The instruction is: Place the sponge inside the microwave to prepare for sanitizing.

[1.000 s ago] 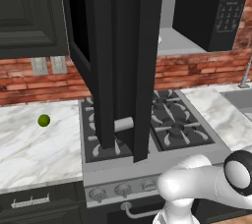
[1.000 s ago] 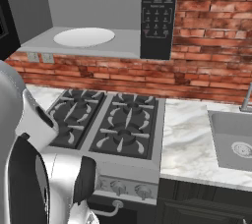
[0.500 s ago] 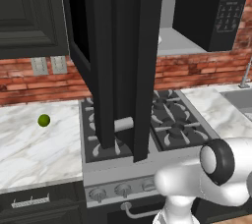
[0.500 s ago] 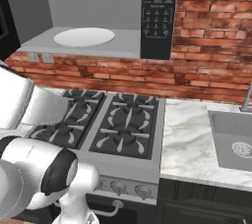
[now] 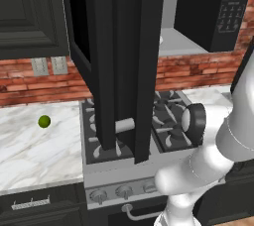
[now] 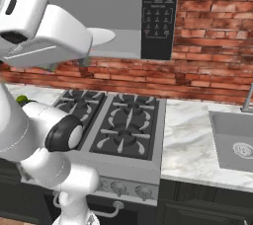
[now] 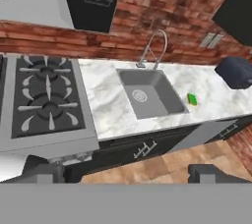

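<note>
The tool [image 7: 125,173] hangs high over the floor in front of the stove [image 7: 42,102], its two tips wide apart and holding nothing. The sponge [image 7: 192,99] lies on the marble bench [image 7: 106,105] just right of the sink [image 7: 150,93], near the bench's front edge, well apart from the tool, up and right of it in the hand view. The microwave [image 6: 158,14] stands open above the stove, its pale plate [image 6: 101,35] bare.
</note>
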Robot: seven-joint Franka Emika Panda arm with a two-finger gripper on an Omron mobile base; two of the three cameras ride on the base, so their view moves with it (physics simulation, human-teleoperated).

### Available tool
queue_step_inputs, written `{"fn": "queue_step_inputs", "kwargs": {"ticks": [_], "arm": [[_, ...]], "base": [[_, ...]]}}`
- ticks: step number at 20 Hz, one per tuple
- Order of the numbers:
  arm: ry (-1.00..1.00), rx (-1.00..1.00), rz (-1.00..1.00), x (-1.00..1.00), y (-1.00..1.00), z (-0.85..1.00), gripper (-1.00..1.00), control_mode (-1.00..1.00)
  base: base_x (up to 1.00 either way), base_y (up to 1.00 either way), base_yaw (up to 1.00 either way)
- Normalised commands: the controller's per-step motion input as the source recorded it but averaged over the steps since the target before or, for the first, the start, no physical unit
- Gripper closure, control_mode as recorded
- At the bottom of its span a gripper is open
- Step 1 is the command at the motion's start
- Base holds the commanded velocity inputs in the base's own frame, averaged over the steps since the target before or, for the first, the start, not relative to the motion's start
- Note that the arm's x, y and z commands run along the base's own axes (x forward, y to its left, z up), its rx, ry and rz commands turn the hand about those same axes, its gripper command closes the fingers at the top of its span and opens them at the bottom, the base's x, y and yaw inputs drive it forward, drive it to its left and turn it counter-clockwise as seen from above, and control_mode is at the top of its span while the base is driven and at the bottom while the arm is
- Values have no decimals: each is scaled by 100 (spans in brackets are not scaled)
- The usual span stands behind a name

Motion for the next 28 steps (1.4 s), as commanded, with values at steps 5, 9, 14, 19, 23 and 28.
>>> {"fn": "queue_step_inputs", "kwargs": {"ticks": [5, 9, 14, 19, 23, 28], "arm": [[16, -6, -2, 22, -31, -1, -100, -100], [7, 17, 0, 22, 0, -4, -100, -100], [41, 2, -2, -2, 8, 5, -100, -100], [64, 0, 0, -24, 10, 5, -100, -100], [73, 0, 0, -44, 3, 2, -100, -100], [26, 10, 0, -76, 0, 6, -100, -100]], "base": [[0, 0, 0], [0, 0, 0], [0, 0, 0], [0, 0, 0], [0, 0, 0], [0, 0, 0]]}}
